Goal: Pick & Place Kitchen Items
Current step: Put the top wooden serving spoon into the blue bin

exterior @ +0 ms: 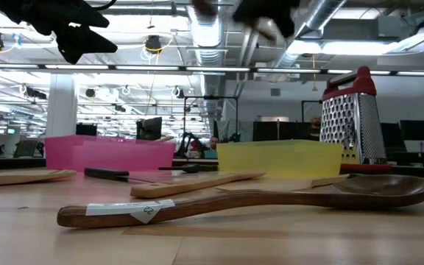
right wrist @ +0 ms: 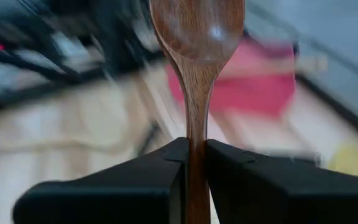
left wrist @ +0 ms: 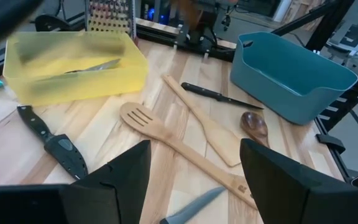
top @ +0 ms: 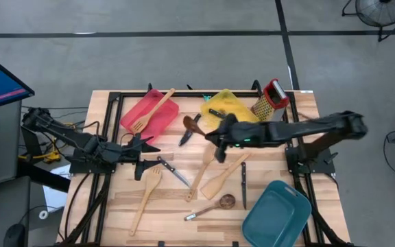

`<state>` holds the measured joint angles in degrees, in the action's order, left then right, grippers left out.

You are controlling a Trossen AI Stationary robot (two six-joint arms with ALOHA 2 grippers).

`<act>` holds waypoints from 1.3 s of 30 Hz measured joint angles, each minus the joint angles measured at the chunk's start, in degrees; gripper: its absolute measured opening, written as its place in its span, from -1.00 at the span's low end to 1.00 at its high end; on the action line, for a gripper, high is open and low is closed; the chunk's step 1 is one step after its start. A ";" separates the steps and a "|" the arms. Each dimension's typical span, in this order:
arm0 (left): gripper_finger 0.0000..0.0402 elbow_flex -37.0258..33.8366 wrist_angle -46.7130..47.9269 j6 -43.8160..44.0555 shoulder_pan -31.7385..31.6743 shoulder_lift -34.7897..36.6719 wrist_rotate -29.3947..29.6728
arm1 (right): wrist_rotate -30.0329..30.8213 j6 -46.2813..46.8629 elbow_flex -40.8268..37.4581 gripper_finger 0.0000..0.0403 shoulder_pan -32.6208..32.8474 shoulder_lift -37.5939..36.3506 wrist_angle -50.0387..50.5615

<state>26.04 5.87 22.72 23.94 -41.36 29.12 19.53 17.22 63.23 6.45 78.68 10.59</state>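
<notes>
Pinched hard between the right gripper's [right wrist: 190, 163] dark fingers, a brown wooden spoon [right wrist: 197, 37] juts forward past the fingertips, bowl outermost, lifted clear of the table between the red tray [top: 149, 113] and the yellow tray [top: 235, 103]. Judging from that, either tray is near, with the spoon's long axis pointing toward the red one. Farther out, the left gripper [left wrist: 194, 174] waits partly open and empty above a slotted wooden turner [left wrist: 173, 140]; no writing is readable anywhere.
</notes>
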 joint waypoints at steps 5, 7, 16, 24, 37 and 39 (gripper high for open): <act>0.13 0.00 -0.14 0.00 -0.02 0.00 0.65 | 0.02 -3.76 0.08 -0.83 4.53 -9.26 -4.17; 0.13 0.00 -0.44 0.00 -0.02 0.00 1.16 | 0.00 -6.04 0.08 -0.83 6.68 -11.84 -6.45; 0.13 0.00 -1.45 0.00 -0.02 0.00 2.58 | -9.98 -25.31 0.08 -0.79 18.81 -16.24 -19.45; 0.13 0.00 -2.74 0.00 -0.02 -0.01 3.52 | -12.17 -34.32 0.06 -0.83 25.50 -14.64 -25.79; 0.13 0.00 -3.26 -0.46 -0.02 0.00 3.67 | -2.12 -12.42 0.08 -0.83 26.77 -14.61 -7.31; 0.13 0.00 -3.26 -1.31 -0.02 -0.02 3.67 | -1.04 -5.20 0.08 -0.83 27.62 -14.61 -1.18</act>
<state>26.04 2.61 21.41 23.92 -41.39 32.80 18.49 12.02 63.31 34.07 64.07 9.41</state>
